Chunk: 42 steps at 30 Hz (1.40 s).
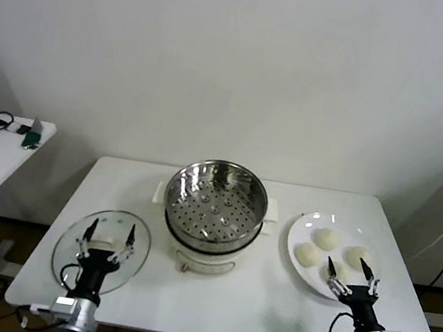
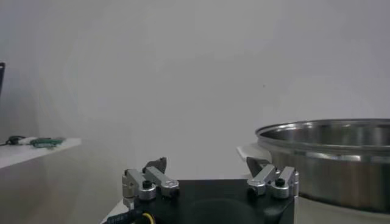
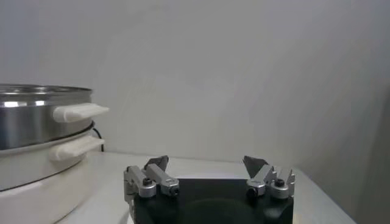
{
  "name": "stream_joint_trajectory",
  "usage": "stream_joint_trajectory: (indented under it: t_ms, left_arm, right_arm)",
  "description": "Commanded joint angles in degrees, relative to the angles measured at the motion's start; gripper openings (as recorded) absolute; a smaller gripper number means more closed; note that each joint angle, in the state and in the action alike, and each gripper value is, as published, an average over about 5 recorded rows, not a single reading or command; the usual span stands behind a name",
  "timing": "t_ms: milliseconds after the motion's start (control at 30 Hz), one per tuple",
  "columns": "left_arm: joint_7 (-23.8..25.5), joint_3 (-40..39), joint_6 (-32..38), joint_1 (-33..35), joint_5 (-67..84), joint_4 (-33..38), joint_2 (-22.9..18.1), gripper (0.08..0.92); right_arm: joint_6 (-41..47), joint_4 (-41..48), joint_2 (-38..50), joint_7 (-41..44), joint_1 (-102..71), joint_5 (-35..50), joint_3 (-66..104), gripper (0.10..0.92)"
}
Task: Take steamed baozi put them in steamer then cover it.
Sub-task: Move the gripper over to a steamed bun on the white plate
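Baozi [image 1: 327,239], soft and light, are best pinched gently at the sides; the right claw [image 1: 350,272], at their six o'clock, is held agape, empty.

Both arms end in black wrist blocks with silver, screw-fastened linkages carrying 2 dark pointed jaws each.

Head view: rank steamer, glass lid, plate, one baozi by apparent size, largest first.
1. steamer
2. glass lid and white plate: too alike to rank, and each is partly hidden by a gripper.
3. baozi, clearly smallest.
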<state>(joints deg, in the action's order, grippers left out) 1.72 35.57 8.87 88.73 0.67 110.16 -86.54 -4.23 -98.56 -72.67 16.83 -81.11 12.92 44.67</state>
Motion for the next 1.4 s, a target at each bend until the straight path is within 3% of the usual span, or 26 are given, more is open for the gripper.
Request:
stream_joint_trajectory:
  t_ms: [33, 333, 600, 833, 1033, 1400]
  left_arm:
    - [-0.2, -0.1, 0.1, 0.0, -0.1, 0.1, 0.2, 0.823]
    - [-0.3, -0.9, 0.4, 0.9, -0.5, 0.8, 0.6, 0.823]
    - [-0.7, -0.8, 0.1, 1.5, -0.6, 0.7, 1.3, 0.823]
    - [-0.8, -0.8, -0.3, 1.4, -0.2, 0.1, 1.1, 0.823]
    - [-0.7, -0.7, -0.8, 1.2, -0.1, 0.5, 1.2, 0.823]
    - [-0.8, -0.1, -1.1, 0.3, -0.2, -0.1, 1.3, 0.823]
  right_arm:
    - [6.9, 0.6, 12.6, 11.3, 4.4, -5.2, 1.2, 0.823]
    - [9.6, 13.7, 38.9, 27.9, 16.9, -5.3, -10.8, 0.823]
    - [11.0, 23.4, 49.4, 43.4, 41.9, -10.1, -35.2, 0.823]
    - [10.0, 32.7, 47.2, 47.0, 70.3, -12.4, -66.3, 0.823]
    - [8.0, 41.8, 41.5, 48.3, 84.7, -11.9, -85.0, 0.823]
    - [5.0, 57.6, 25.9, 50.1, 93.3, -12.3, -99.1, 0.823]
